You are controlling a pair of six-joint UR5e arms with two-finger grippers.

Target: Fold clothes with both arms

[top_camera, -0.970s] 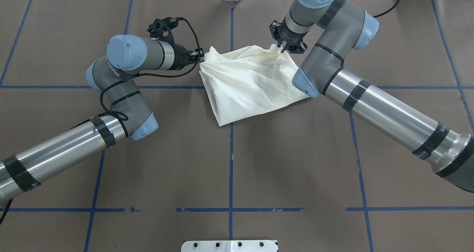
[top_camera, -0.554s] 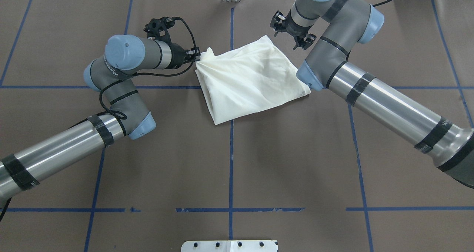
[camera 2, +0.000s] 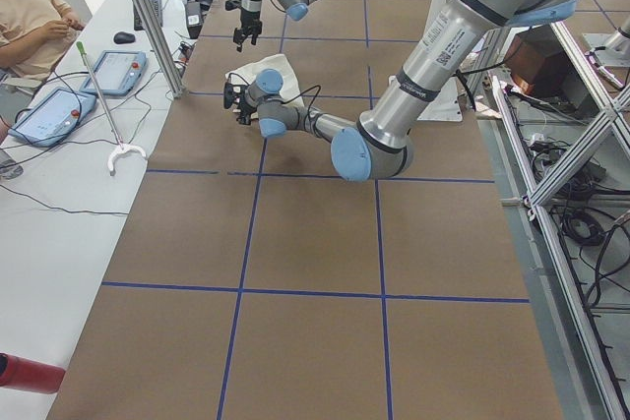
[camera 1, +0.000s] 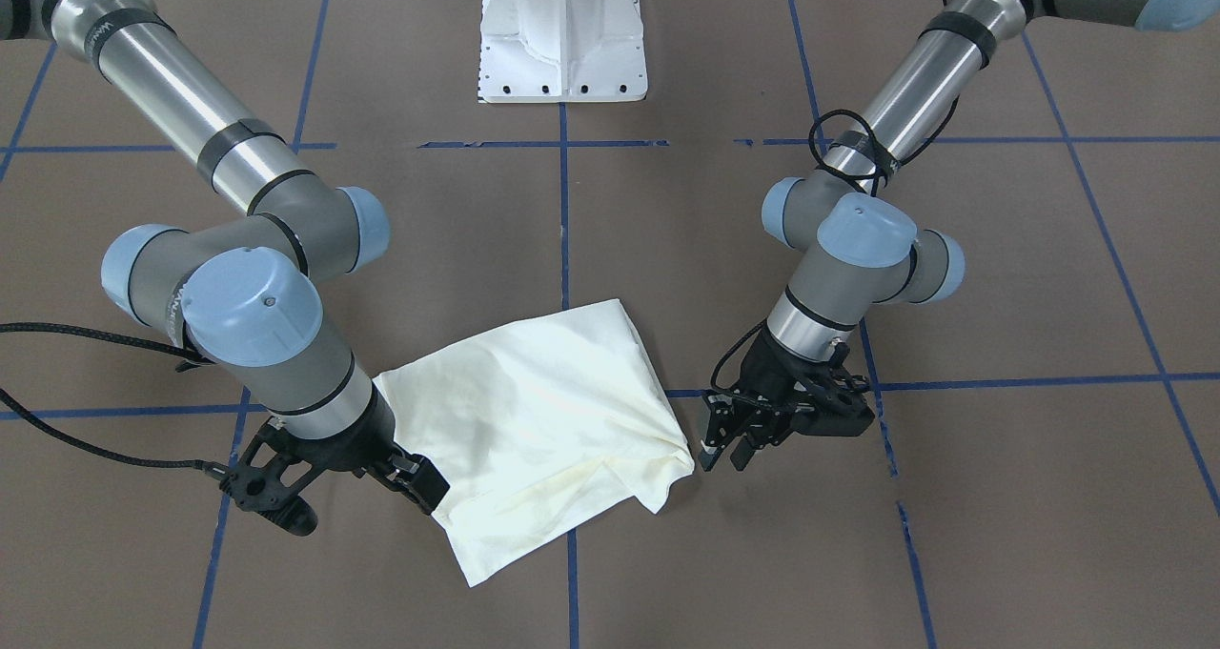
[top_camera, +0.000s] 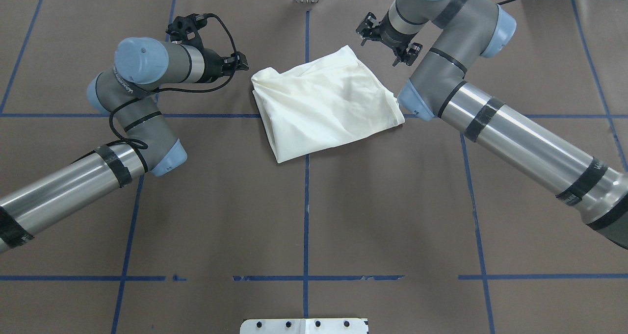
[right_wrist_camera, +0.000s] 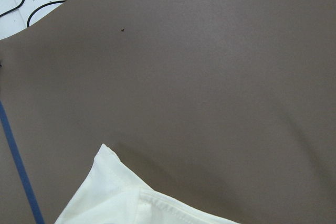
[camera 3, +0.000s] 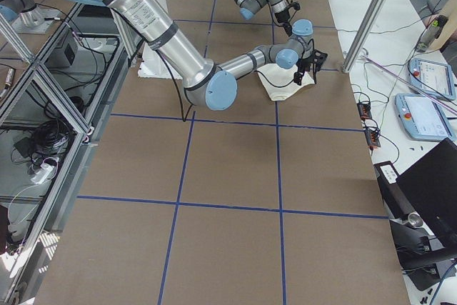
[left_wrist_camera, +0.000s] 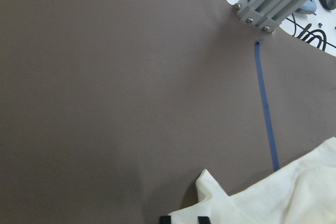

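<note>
Between the two sets of fingers: folded T-shirt [top_camera: 326,103], gripped by neither.
Left gripper [camera 1: 726,447] has its fingers parted and empty, a shirt corner just off the tips. Right gripper [camera 1: 415,477] also looks parted, cloth edge just beside it. This fold seems complete; next, back away or re-grip an edge.

The T-shirt [top_camera: 326,103] is soft cream cloth, matt and creased, with a stitched hem. The table cover [top_camera: 392,216] looks like matt brown paper, marked with blue tape lines [top_camera: 306,236]. The left arm [top_camera: 59,196] and right arm [top_camera: 525,147] have shiny brushed-metal tubes, smooth light-blue plastic caps and matt black bands. The pedestal base [camera 1: 562,39] is glossy white.
</note>
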